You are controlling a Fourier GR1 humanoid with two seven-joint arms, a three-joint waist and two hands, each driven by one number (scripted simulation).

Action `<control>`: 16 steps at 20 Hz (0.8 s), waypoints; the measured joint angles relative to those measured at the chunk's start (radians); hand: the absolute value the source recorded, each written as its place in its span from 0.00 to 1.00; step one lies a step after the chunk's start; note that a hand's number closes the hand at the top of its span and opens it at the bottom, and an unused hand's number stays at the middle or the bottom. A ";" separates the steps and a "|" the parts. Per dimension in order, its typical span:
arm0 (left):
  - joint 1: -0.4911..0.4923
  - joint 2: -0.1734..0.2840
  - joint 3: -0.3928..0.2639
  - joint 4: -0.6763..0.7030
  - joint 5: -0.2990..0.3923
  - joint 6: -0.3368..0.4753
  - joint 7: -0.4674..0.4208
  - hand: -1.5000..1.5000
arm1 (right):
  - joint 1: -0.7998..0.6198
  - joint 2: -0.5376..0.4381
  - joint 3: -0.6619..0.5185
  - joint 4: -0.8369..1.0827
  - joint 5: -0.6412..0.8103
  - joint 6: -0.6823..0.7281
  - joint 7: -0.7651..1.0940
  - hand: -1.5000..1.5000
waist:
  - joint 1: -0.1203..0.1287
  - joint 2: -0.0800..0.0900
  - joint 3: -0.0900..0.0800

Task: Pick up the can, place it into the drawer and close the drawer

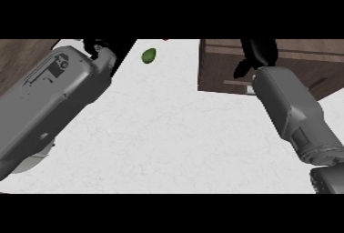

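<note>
The brown wooden drawer [222, 68] stands open at the upper right of the head view. My right hand [259, 52] is over its inside, the grey forearm slanting up from the lower right, with one dark finger [240, 70] pointing down into it. No can shows; the hand and forearm hide part of the drawer's inside. My left hand [102, 47] is at the upper left and is largely cut off by the view's top edge, behind its big grey forearm.
A small green object [149, 55] lies on the white counter [174, 136] between the two arms, near the top. A dark wooden surface [20, 59] borders the counter at the upper left. The left forearm covers much of the left side.
</note>
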 measured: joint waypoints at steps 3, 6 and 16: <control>0.015 0.004 -0.002 -0.015 -0.003 -0.004 0.007 0.00 | -0.017 -0.014 -0.012 0.025 -0.010 0.018 -0.024 0.00 | 0.003 0.004 0.002; 0.020 0.014 -0.006 -0.038 -0.007 -0.003 0.022 0.00 | -0.027 -0.019 -0.049 0.043 -0.053 0.060 -0.097 0.00 | 0.005 0.004 0.004; 0.050 0.034 0.003 -0.073 -0.009 -0.011 0.035 0.00 | -0.059 -0.003 -0.308 0.047 -0.329 0.228 -0.292 0.00 | -0.009 0.000 0.004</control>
